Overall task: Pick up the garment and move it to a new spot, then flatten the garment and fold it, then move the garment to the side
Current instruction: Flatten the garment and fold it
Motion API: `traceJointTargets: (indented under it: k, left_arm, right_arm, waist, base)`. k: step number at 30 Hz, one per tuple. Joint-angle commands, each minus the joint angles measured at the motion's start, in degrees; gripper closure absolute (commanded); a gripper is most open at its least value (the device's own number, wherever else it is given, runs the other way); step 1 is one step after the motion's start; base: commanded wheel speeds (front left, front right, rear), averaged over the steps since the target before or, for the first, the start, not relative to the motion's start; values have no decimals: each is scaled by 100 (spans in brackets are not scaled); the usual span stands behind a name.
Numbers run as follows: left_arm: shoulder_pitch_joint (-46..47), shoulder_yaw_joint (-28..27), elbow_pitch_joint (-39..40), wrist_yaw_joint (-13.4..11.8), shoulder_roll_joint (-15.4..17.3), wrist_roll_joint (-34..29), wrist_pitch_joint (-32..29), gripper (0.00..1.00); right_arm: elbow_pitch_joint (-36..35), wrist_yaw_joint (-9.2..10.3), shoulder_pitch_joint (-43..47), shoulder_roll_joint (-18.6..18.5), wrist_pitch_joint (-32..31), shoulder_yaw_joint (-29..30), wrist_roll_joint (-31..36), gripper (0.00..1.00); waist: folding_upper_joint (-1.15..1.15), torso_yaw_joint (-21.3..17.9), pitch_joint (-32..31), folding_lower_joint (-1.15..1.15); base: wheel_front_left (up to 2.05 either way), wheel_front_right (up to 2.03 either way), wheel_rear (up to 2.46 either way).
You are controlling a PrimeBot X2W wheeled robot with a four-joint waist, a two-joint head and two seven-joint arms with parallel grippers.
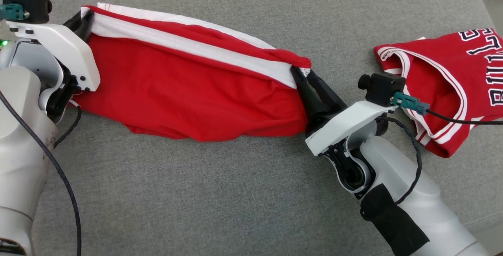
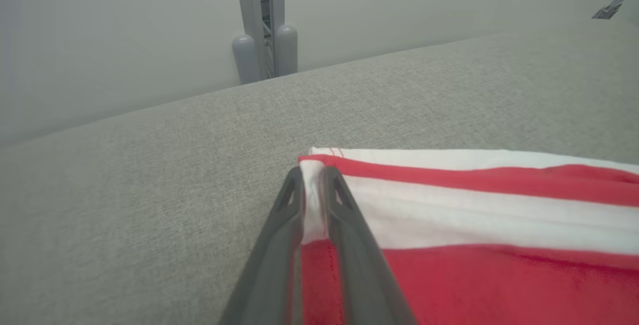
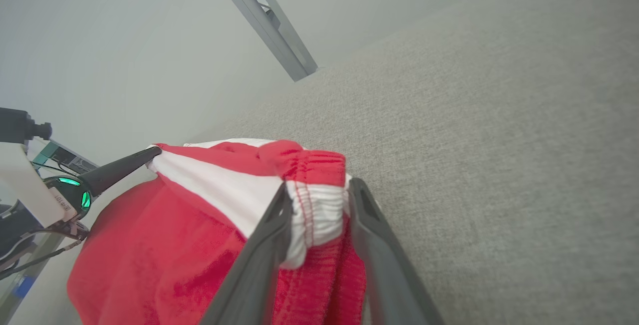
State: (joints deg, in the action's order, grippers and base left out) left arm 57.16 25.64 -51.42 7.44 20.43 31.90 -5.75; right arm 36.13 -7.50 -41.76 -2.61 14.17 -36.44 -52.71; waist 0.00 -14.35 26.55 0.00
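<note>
A red garment [image 1: 188,91] with a broad white band along its far edge lies stretched across the grey fabric-covered bench [image 1: 235,193], spanning the space between the robot's two arms. In the head view its lower red body sags onto the bench in soft folds, while the banded edge runs taut from upper left down to the right. The left end effector [image 1: 84,18] is at the garment's far left corner. The left wrist view shows its two dark fingers drawn close together with a thin strip of the white band pinched between them, so it is clenched on the garment [image 2: 449,215]. The right end effector [image 1: 303,73] meets the opposite corner, where the gathered elastic hem bunches up. In the right wrist view its fingers [image 3: 269,235] stand somewhat apart, with the bunched red and white cloth filling the gap between them. Whether they press on that cloth or merely flank it cannot be told from this angle. To the right of the right arm, apart from the garment, a red jersey [image 1: 436,91] with white trim and dark lettering lies crumpled on the bench, partly cut off by the picture's edge.
</note>
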Motion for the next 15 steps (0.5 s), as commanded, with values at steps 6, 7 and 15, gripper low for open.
traceJointTargets:
  k: [6,7,15]
  left_arm:
    - [-114,-70,-24,-41,42,123,955,0]
    - [-191,-83,9,-86,47,94,1133,0]
    - [-954,-276,789,-667,-29,26,1976,0]
  right_arm:
    - [25,0,214,-62,114,279,384,0]
    - [-67,0,262,-70,115,412,501,0]
    - [-1066,0,1062,-307,103,1509,1703,0]
  waist:
    - [0,165,-178,0]
    - [0,192,-207,0]
    - [0,548,-492,0]
  base:
    - [0,0,0]
    - [0,0,0]
    - [0,0,0]
